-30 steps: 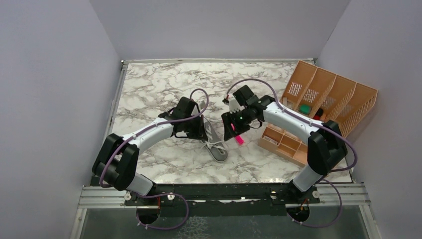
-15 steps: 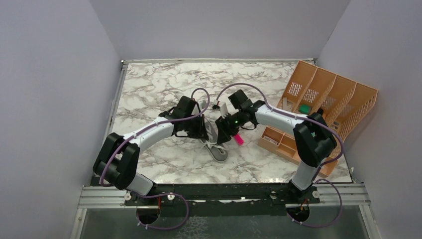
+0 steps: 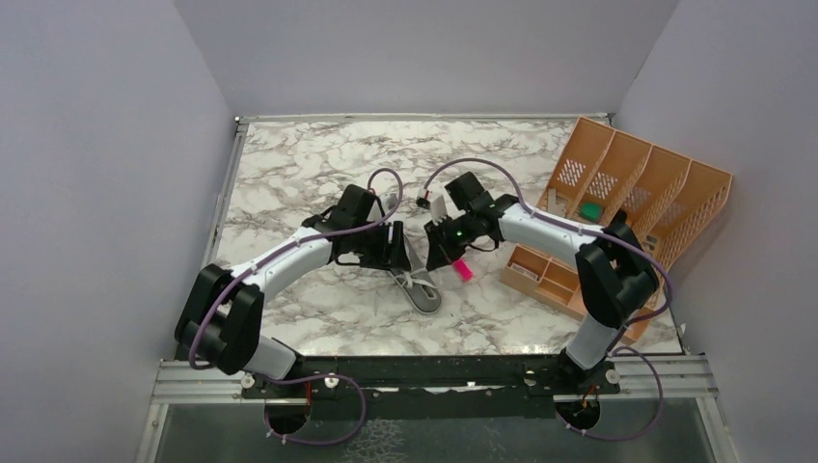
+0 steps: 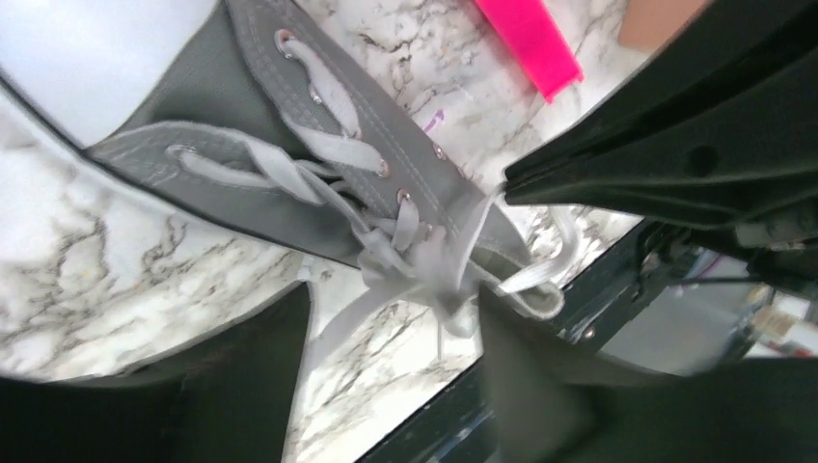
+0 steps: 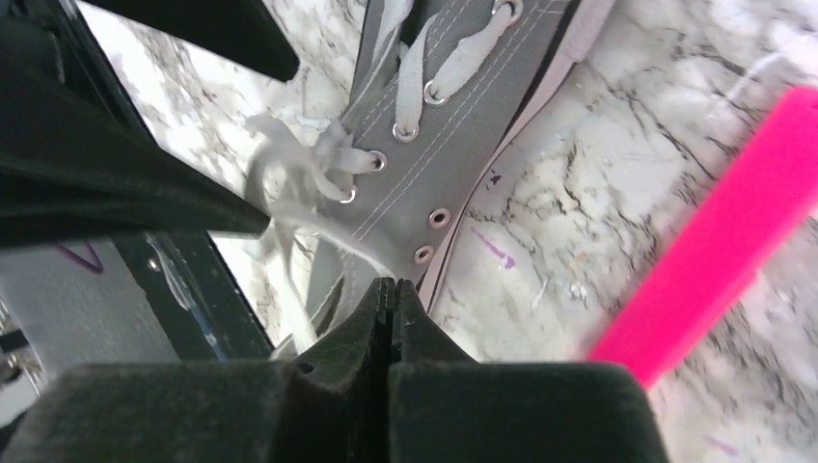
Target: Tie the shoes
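The grey shoe (image 3: 422,289) with white laces lies on the marble table between my two grippers. In the left wrist view its loose lace knot (image 4: 415,258) sits just beyond my left gripper (image 4: 394,294). That gripper is open, with a lace strand hanging across the gap and nothing pinched. My right gripper (image 5: 391,283) is shut at the shoe's (image 5: 473,116) collar edge. From the left wrist, a lace strand (image 4: 477,236) runs taut from the knot up to the tip of the right gripper (image 4: 511,186). Seen from above, the left gripper (image 3: 394,253) and the right gripper (image 3: 436,258) flank the shoe's opening.
A pink bar (image 3: 464,270) lies on the table just right of the shoe, close under the right gripper. An orange file organizer (image 3: 637,183) leans at the right, with a low orange tray (image 3: 550,275) in front of it. Walls close in the left, back and right sides.
My right gripper moved left to the shoe's opening and shut there. My left gripper, shut before, has opened and let go of the lace.
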Motion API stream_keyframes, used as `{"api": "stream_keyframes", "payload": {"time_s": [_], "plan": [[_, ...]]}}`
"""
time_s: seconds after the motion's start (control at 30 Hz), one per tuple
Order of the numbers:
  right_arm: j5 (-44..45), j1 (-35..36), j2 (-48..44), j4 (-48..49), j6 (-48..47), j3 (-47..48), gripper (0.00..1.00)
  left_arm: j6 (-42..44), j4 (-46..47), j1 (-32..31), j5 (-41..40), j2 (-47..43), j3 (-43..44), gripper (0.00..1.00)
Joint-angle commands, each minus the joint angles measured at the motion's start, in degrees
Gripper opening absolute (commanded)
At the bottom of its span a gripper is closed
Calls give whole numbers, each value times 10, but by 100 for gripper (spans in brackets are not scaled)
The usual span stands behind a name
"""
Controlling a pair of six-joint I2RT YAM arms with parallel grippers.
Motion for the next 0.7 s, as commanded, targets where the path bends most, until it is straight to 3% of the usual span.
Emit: {"api": "stream_keyframes", "payload": {"time_s": [0.0, 0.13, 0.33, 0.5, 0.67], "plan": [[96, -2, -77, 6, 103, -8, 1, -22, -14, 18, -12, -80, -37, 77], [164, -4, -92, -15, 164, -4, 1, -42, -2, 21, -16, -107, -84, 88], [182, -4, -80, -27, 180, 15, 1, -53, 52, 21, 19, -83, -120, 87], [213, -3, -74, -52, 189, 34, 1, -45, 48, 21, -8, -39, -129, 73], [216, -4, -70, -62, 212, 52, 1, -43, 41, 21, -31, -29, -129, 41]]}}
